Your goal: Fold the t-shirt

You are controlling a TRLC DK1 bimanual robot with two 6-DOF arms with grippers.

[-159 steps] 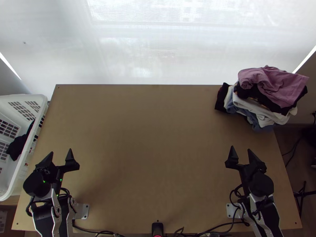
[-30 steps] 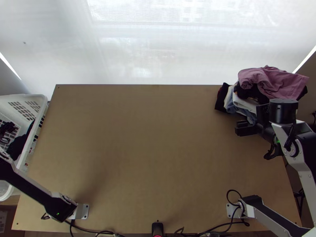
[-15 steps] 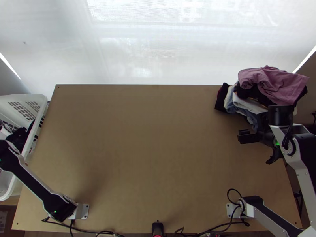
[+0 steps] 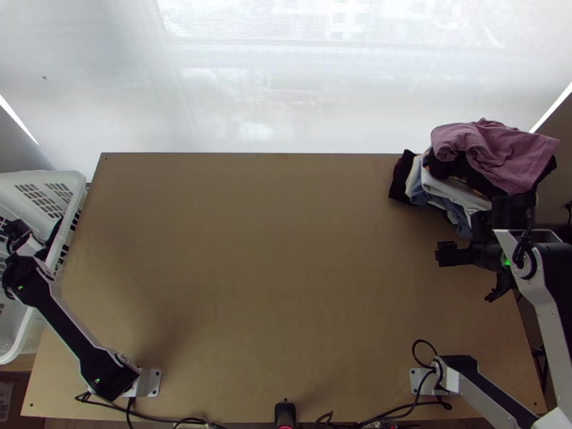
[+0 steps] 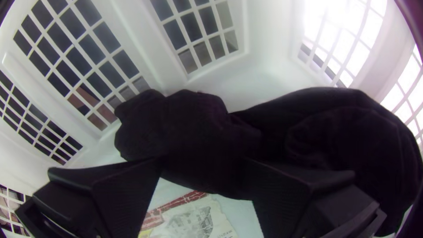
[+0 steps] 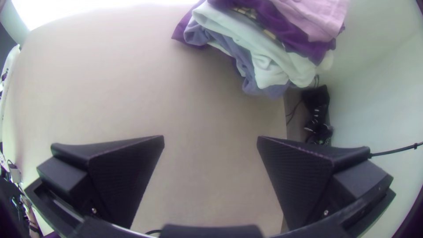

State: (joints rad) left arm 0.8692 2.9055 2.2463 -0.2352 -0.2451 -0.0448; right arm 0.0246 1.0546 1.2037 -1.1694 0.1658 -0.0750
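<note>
Left gripper (image 4: 16, 230): inside the basket (image 4: 77, 180), on the table's left side; fingers spread wide, the dark cloth beyond and between their tips; whether they touch it, I cannot tell.
Dark cloth (image 5: 189, 132): in the basket, bunched in thick folds; whether it is the t-shirt, I cannot tell.
Printed sheet (image 5: 198, 220): in the basket, partly covered by the dark cloth.
Right gripper (image 4: 472, 254): above the table (image 4: 272, 250), near the pile's near side; fingers wide apart, nothing held between them.
Pile (image 4: 457, 189): clothes stacked at the table's far right corner, pink cloth (image 4: 500, 150) on top.
</note>
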